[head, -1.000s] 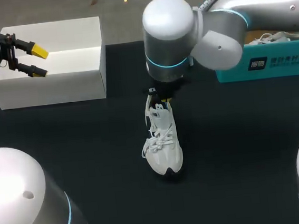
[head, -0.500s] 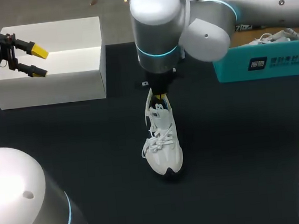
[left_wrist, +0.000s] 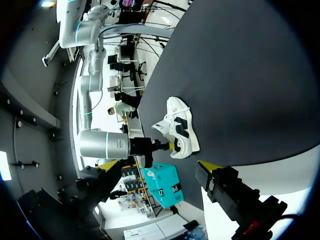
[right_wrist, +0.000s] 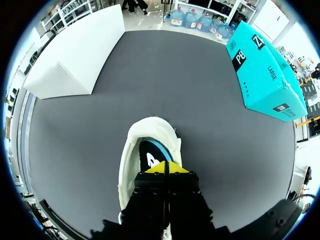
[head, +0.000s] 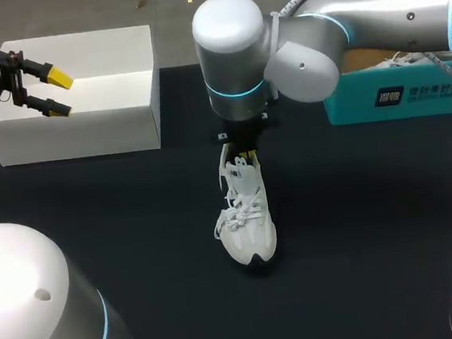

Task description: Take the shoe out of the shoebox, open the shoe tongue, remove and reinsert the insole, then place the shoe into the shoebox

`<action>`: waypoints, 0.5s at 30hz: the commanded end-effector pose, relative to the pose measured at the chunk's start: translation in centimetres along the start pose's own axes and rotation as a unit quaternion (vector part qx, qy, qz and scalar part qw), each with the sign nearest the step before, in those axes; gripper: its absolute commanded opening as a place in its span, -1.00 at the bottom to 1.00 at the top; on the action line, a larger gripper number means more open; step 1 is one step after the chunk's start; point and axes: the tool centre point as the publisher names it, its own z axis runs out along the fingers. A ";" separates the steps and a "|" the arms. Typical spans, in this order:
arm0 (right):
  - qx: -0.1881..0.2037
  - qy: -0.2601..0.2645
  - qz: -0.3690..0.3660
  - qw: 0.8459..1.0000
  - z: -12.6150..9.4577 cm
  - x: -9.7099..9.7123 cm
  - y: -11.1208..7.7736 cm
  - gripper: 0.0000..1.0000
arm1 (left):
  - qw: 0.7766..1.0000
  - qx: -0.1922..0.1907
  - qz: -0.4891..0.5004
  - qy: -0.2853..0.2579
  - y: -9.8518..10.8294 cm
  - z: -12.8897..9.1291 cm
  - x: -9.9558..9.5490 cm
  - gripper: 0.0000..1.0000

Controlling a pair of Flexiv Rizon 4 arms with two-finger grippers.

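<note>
A white shoe (head: 246,215) lies on the black table, toe toward me, laces tied. My right gripper (head: 244,153) hangs straight down over its heel opening. In the right wrist view the yellow tips (right_wrist: 165,168) are pressed together at the shoe's (right_wrist: 131,165) collar, just above the dark insole (right_wrist: 149,156); whether they pinch it is hidden. The teal shoebox (head: 399,93) stands at the far right. My left gripper (head: 49,90) stays open at the far left over a white box (head: 92,110), empty; from there the shoe (left_wrist: 179,127) shows far ahead.
The white box (right_wrist: 75,55) occupies the back left of the table and the teal shoebox (right_wrist: 265,70) the back right. Inside the teal box lies something white with laces (head: 407,57). Bare black tabletop (head: 357,205) surrounds the shoe.
My right arm's wrist and elbow have swung to the left above the shoe's heel; its tips stay at the heel. The shoe and my left arm have not moved.
</note>
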 end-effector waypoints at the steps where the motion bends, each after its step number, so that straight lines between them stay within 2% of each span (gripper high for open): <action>1: 0.002 -0.011 0.004 1.000 1.0 0.7 0.2 -1.00 | 1.000 0.001 0.000 0.001 0.0 0.0 0.0 1.00; 15: 0.015 -0.016 0.007 1.000 4.4 1.0 -0.4 -1.00 | 1.000 0.001 0.000 0.001 0.0 0.0 0.0 1.00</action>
